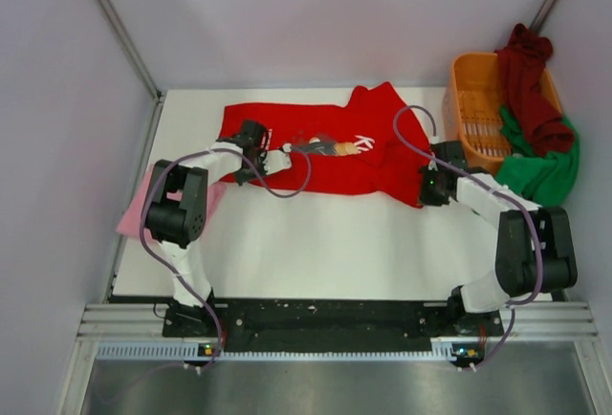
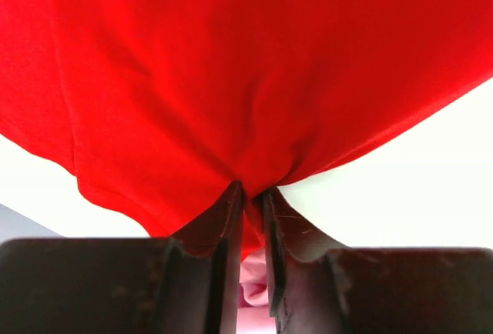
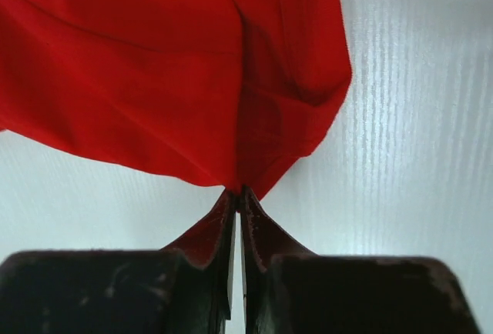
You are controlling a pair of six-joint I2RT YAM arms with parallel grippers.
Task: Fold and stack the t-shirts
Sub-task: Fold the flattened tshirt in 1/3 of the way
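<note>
The red t-shirt (image 1: 330,174) lies lengthwise left-to-right across the upper middle, one sleeve pointing up at right, its near edge pinched by the left gripper (image 2: 250,193) and the right gripper (image 3: 237,192).

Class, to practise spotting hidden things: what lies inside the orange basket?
A maroon t-shirt drapes over the basket's far rim and a green t-shirt hangs over its right side. Its left half looks bare. Whatever lies beneath them is covered.

White table (image 1: 316,252) under red t-shirt (image 1: 356,172), pink t-shirt (image 1: 132,216), orange basket (image 1: 469,99).
</note>
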